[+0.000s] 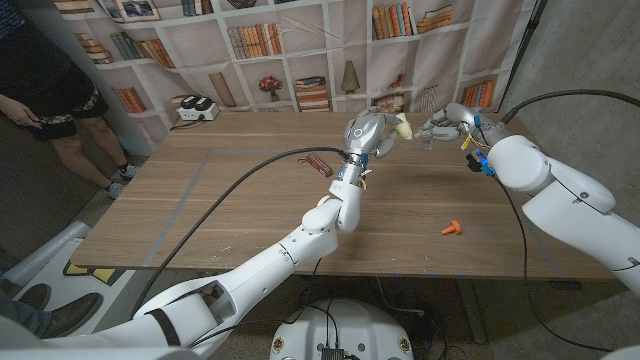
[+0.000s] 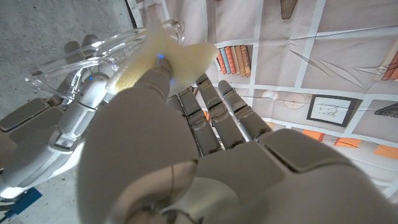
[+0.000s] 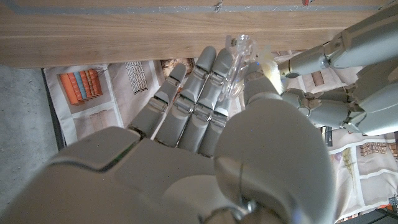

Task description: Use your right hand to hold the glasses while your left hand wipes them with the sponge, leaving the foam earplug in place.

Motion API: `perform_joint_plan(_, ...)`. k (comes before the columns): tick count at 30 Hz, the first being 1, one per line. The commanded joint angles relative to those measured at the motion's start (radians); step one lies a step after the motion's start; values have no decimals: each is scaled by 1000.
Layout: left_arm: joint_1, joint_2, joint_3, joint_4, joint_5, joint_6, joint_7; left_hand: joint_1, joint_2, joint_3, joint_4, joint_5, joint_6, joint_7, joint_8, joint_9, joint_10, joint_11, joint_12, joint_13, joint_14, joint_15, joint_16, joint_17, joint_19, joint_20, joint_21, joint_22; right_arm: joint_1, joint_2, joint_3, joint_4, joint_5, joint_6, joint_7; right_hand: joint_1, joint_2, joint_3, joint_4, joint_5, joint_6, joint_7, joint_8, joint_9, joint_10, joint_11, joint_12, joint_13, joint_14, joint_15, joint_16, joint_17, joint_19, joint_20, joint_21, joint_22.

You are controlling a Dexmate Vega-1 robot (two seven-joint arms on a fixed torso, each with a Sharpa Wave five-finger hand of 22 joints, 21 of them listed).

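One pair of clear plastic glasses (image 2: pixel 93 53) sits gripped in the right hand (image 1: pixel 447 122) above the table's far right; the left hand (image 1: pixel 368 133) presses one pale yellow sponge (image 2: pixel 177 56) against them. One orange foam earplug (image 1: pixel 452 228) lies near right; a small reddish object (image 1: pixel 318 165), possibly a wrapper, lies mid-table.

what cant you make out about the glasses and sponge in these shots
- Head view: glasses too small, mostly covered by the right hand.
- Head view: sponge largely hidden behind the left hand.
- Left wrist view: sponge-to-lens contact blurred, too close.
- Right wrist view: glasses mostly hidden by the hand's fingers.
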Motion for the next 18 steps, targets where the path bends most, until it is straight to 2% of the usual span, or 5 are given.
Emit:
perform_joint_plan(1,34,70,-37,-126,8,22,-50,6,-4,20,10,7,26,16,6,4,12,-1,6,4,-5,-85,1,1,-8,-61,-2,1,1,45,-19,-11,-13,-52,-26,-3,0,25,12,3,90,-88,-4,3,46,-43,3,6,4,-6,-2,3,-1,2,4,2)
perform_joint_plan(9,41,93,-47,-153,12,4,-55,4,-4,22,12,7,26,20,5,5,11,-1,5,4,-4,-83,2,1,-8,-59,-2,1,-2,76,-25,-22,-25,-78,-54,-5,-1,27,13,3,91,-89,-6,4,45,-43,0,6,3,-6,-3,3,-4,3,3,3)
perform_joint_plan(18,49,91,-52,-164,25,18,-61,5,-5,25,12,7,24,21,5,5,13,-1,6,4,-5,-84,1,1,-8,-59,-2,1,3,78,-28,-16,-26,-68,-51,-7,-1,30,14,3,89,-90,-10,4,46,-43,-1,7,1,-6,-3,3,-5,4,2,3)
